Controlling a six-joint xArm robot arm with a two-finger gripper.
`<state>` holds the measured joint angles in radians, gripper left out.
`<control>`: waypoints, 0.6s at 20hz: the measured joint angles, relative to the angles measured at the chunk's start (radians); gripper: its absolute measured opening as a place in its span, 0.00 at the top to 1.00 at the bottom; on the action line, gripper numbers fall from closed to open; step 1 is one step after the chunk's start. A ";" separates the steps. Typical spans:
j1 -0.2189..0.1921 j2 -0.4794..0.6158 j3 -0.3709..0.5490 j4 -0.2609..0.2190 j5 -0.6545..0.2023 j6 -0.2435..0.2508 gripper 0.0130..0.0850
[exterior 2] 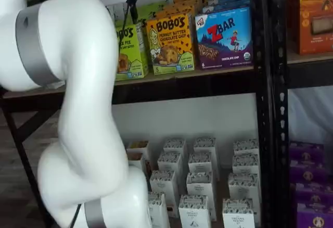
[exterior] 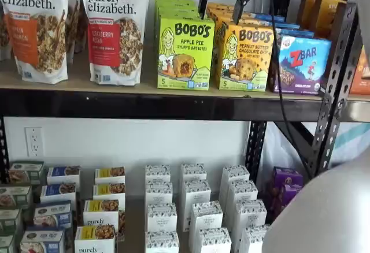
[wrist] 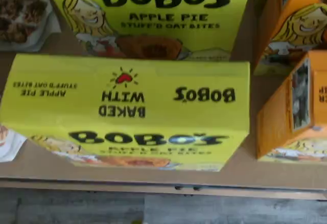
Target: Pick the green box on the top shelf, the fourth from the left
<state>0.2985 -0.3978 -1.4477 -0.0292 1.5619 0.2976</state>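
On the top shelf (exterior: 81,85), one front green box (exterior: 185,54) below the empty, parted end effector (exterior: 221,9).

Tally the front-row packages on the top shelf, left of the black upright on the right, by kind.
granola bags: 2
green box: 1
orange-yellow box: 1
blue box: 1
Total: 5
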 joint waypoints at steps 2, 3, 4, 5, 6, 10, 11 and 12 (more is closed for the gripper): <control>-0.006 0.028 -0.024 0.000 0.005 -0.005 0.00; -0.009 0.043 -0.037 0.004 0.008 -0.008 0.00; -0.015 0.056 -0.048 0.011 0.011 -0.013 0.00; -0.021 0.068 -0.058 0.022 0.012 -0.019 0.00; -0.028 0.080 -0.069 0.032 0.014 -0.025 0.00; -0.046 0.121 -0.101 0.059 0.018 -0.042 0.00; -0.048 0.128 -0.105 0.061 0.016 -0.044 0.00; -0.050 0.132 -0.105 0.063 0.012 -0.046 0.00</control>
<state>0.2483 -0.2654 -1.5531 0.0336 1.5738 0.2517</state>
